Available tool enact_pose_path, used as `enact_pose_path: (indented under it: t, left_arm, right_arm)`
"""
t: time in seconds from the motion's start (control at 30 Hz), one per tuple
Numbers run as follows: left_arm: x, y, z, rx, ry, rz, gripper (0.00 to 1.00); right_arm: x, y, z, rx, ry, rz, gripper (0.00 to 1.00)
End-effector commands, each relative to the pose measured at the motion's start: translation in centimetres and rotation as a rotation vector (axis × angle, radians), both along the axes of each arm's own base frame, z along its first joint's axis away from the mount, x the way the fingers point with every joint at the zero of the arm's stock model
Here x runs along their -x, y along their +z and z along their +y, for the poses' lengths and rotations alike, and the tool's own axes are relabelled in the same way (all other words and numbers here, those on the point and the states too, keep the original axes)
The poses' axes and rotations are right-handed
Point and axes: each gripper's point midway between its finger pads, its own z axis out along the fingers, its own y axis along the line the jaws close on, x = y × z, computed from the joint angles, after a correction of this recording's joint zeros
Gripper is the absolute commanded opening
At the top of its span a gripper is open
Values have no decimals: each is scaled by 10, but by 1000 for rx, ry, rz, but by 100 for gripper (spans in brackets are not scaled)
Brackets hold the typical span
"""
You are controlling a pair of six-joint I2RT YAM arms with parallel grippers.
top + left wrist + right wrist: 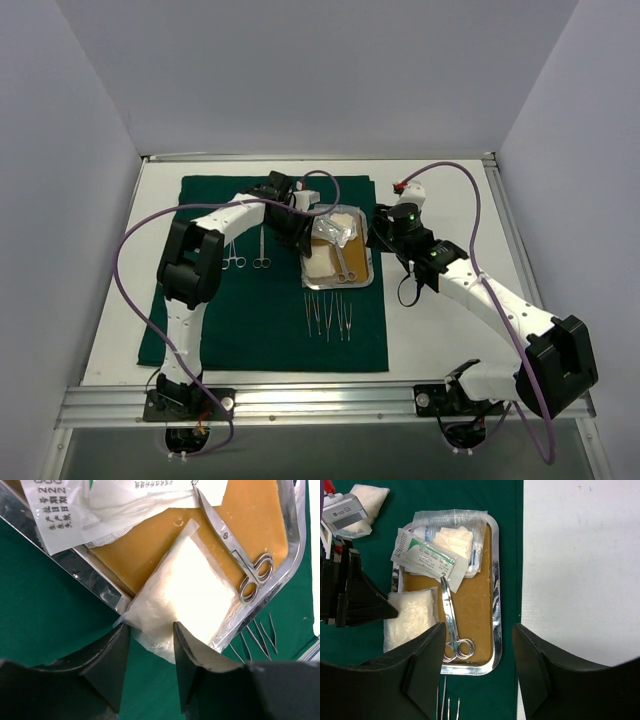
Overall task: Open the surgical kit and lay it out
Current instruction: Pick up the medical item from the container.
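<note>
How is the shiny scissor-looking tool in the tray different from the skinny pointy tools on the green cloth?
The ring-handled clamp has two finger loops; the thin tweezers have none and are just skinny prongs. The clamp lies inside the steel tray; the tweezers lie outside it, on the green cloth. There is one clamp in the tray, but several tweezers in a row. Both are silvery metal.

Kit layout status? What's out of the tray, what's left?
Done: drape spread flat, two clamps and a row of tweezers laid on it. In hand: left gripper straddles the gauze packet at the tray rim; firm grip unclear. The right gripper hovers open over the tray. Left: ring-handled instrument and printed packets in the tray.
</note>
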Motion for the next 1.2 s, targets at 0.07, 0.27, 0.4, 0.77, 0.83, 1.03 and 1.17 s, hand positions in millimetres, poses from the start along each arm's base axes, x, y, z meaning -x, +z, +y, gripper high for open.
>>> enact_pose_path:
  t: [0.07, 0.27, 0.4, 0.77, 0.83, 1.03, 1.17]
  left_arm:
    - [-11, 17, -10, 38, 12, -57, 47]
    - [-8, 24, -3, 12, -3, -81, 28]
    - [-9, 38, -1, 11, -11, -116, 27]
    - [-8, 53, 5, -9, -66, -160, 10]
    - [-4, 61, 5, -2, -91, -170, 3]
    - [-13, 110, 33, -33, -160, -334, 2]
    - [-41, 143, 99, -61, -100, -408, 2]
  right_arm:
    - [-1, 9, -10, 16, -30, -33, 51]
    - [-4, 7, -8, 17, -26, -22, 51]
    - [-6, 9, -5, 9, -22, -25, 51]
    - [-10, 0, 6, -8, 8, 11, 51]
    - [-11, -3, 9, -15, 16, 16, 51]
    - [-18, -4, 18, -26, 40, 21, 51]
    - [-20, -7, 23, -19, 58, 33, 51]
